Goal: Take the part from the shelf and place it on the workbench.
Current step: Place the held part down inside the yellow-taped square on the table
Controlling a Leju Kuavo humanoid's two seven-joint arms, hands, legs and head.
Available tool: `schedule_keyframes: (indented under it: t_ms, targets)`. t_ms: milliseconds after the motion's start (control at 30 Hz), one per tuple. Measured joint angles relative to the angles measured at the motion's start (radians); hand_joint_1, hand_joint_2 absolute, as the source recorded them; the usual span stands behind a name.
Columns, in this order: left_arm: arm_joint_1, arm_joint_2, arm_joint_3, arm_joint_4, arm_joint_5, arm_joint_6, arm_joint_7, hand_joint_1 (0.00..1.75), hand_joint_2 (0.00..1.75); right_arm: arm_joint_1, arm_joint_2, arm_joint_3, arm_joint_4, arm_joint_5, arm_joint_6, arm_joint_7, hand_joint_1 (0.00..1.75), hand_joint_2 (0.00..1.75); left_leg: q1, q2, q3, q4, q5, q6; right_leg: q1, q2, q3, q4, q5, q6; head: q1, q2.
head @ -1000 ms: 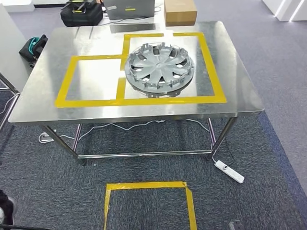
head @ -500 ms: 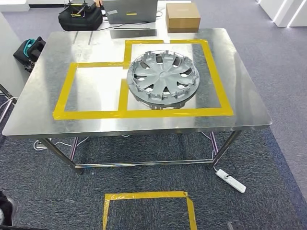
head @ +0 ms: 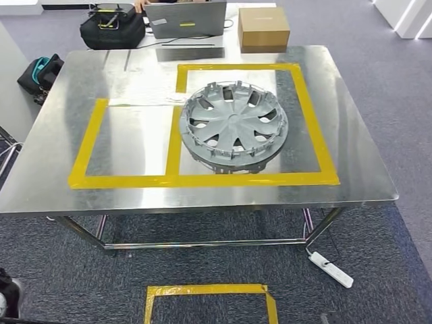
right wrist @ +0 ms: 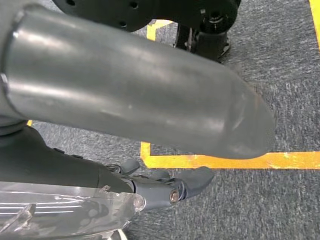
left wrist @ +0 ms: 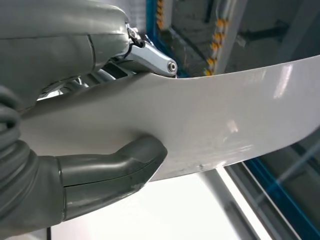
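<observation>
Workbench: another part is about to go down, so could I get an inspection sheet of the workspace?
Surface: steel table with two yellow tape boxes; the left box is bare.
Job's things: hubcap lies in the right box; curved pale panel is in the left hand.
Clutter: black bag, laptop and cardboard box beyond the far edge.
Hands: left hand grips the panel; right hand, grip unclear.
Cables: power strip on the floor.
Surroundings: grey carpet, floor tape, teal bag.
</observation>
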Motion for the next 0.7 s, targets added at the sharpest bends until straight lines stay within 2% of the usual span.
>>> schedule_keyframes:
  t_ms: [33,67,133,167,200,233,300,333,367,400,500,533,567,633,667,700]
  targets:
    - [-0.001,0.0,0.0,0.0,0.0,-0.001,0.0,1.75,1.75,-0.001,0.001,0.0,0.0,0.001,0.0,0.001,0.0,0.0,0.0,0.001,-0.007,0.018,-0.011,-0.006,-0.004,0.0,0.009,-0.009,-0.002,-0.003,-0.002,0.0]
    - [-0.001,-0.001,0.0,0.0,0.0,-0.003,0.0,1.75,1.75,-0.001,0.001,0.0,0.0,0.001,0.0,0.002,0.0,0.0,0.001,0.002,-0.029,0.059,-0.031,-0.013,-0.009,0.0,0.019,-0.017,-0.004,-0.006,-0.004,0.0]
    - [-0.001,-0.001,0.0,0.0,0.002,-0.006,0.0,1.75,1.75,-0.001,0.001,0.0,0.0,0.002,0.001,0.005,0.0,0.0,0.007,0.003,-0.108,0.191,-0.077,-0.023,-0.013,0.0,0.033,-0.023,-0.013,-0.009,-0.007,0.0]
    - [0.0,-0.001,0.0,0.001,0.003,-0.008,0.0,1.75,1.75,0.0,0.001,0.0,0.0,0.003,0.001,0.006,0.0,0.0,0.011,0.003,-0.148,0.247,-0.086,-0.028,-0.015,0.0,0.041,-0.024,-0.02,-0.009,-0.006,0.0]
    - [0.001,-0.001,0.001,0.001,0.005,-0.009,0.0,1.75,1.75,0.001,0.002,0.0,0.0,0.004,0.002,0.007,0.0,0.0,0.015,0.003,-0.174,0.272,-0.073,-0.032,-0.017,0.001,0.05,-0.024,-0.027,-0.007,-0.006,0.0]
    - [0.002,-0.001,0.003,0.001,0.007,-0.012,0.0,1.75,1.75,0.002,0.002,0.0,0.0,0.005,0.003,0.007,0.0,0.0,0.018,0.003,-0.181,0.259,-0.037,-0.035,-0.02,0.002,0.061,-0.023,-0.035,-0.005,-0.006,0.0]
    - [0.002,-0.001,0.008,0.001,0.008,-0.018,0.0,1.75,1.75,0.002,0.004,0.0,0.0,0.006,0.004,0.007,0.0,0.0,0.024,0.007,-0.153,0.147,0.067,-0.041,-0.024,0.004,0.083,-0.024,-0.054,0.005,-0.007,0.0]
    - [0.002,-0.001,0.011,0.001,0.008,-0.022,0.0,1.75,1.75,0.002,0.005,0.0,0.0,0.006,0.004,0.007,0.0,0.0,0.025,0.009,-0.132,0.088,0.1,-0.043,-0.024,0.006,0.092,-0.022,-0.065,0.013,-0.007,0.0]
    - [0.002,-0.001,0.014,0.001,0.008,-0.024,0.0,1.75,1.75,0.001,0.005,0.0,0.0,0.007,0.004,0.007,0.0,0.0,0.025,0.01,-0.116,0.045,0.114,-0.041,-0.023,0.007,0.095,-0.021,-0.073,0.02,-0.008,0.0]
    - [0.003,-0.002,0.016,0.002,0.008,-0.027,0.0,1.75,1.75,0.0,0.005,0.0,0.0,0.007,0.004,0.007,0.0,0.0,0.024,0.011,-0.107,0.023,0.111,-0.037,-0.021,0.006,0.095,-0.021,-0.079,0.027,-0.007,0.0]
    - [0.005,-0.002,0.019,0.002,0.008,-0.03,0.0,1.75,1.75,-0.002,0.006,0.0,0.0,0.007,0.005,0.007,0.0,0.0,0.024,0.007,-0.099,0.013,0.091,-0.016,-0.021,0.002,0.102,-0.023,-0.09,0.04,-0.002,0.0]
    - [0.006,-0.002,0.019,0.002,0.007,-0.031,0.0,1.75,1.75,-0.002,0.007,0.0,0.0,0.007,0.006,0.007,0.0,0.0,0.024,0.006,-0.094,0.013,0.088,-0.013,-0.021,0.001,0.103,-0.02,-0.086,0.038,0.0,0.0]
    - [0.006,-0.003,0.02,0.002,0.006,-0.033,0.0,1.75,1.75,-0.003,0.007,0.0,0.0,0.007,0.007,0.007,0.0,0.0,0.024,0.006,-0.089,0.012,0.085,-0.012,-0.02,0.001,0.104,-0.016,-0.084,0.031,0.001,0.0]
    - [0.006,-0.004,0.02,0.002,0.001,-0.035,0.0,1.75,1.75,-0.003,0.007,0.0,0.0,0.007,0.007,0.008,0.0,0.0,0.021,0.004,-0.084,0.012,0.081,-0.013,-0.017,0.0,0.106,-0.014,-0.073,0.008,0.003,0.0]
    - [0.006,-0.004,0.021,0.002,-0.003,-0.035,0.0,1.75,1.75,-0.003,0.007,0.0,0.0,0.007,0.007,0.008,0.0,0.0,0.02,0.003,-0.083,0.012,0.08,-0.012,-0.017,0.0,0.11,-0.016,-0.074,0.001,0.004,0.0]
    - [0.005,-0.005,0.021,0.003,-0.008,-0.037,0.0,1.75,1.75,-0.003,0.007,0.0,0.0,0.007,0.007,0.008,0.0,0.0,0.019,0.003,-0.083,0.012,0.079,-0.011,-0.017,0.0,0.113,-0.018,-0.072,0.0,0.005,0.0]
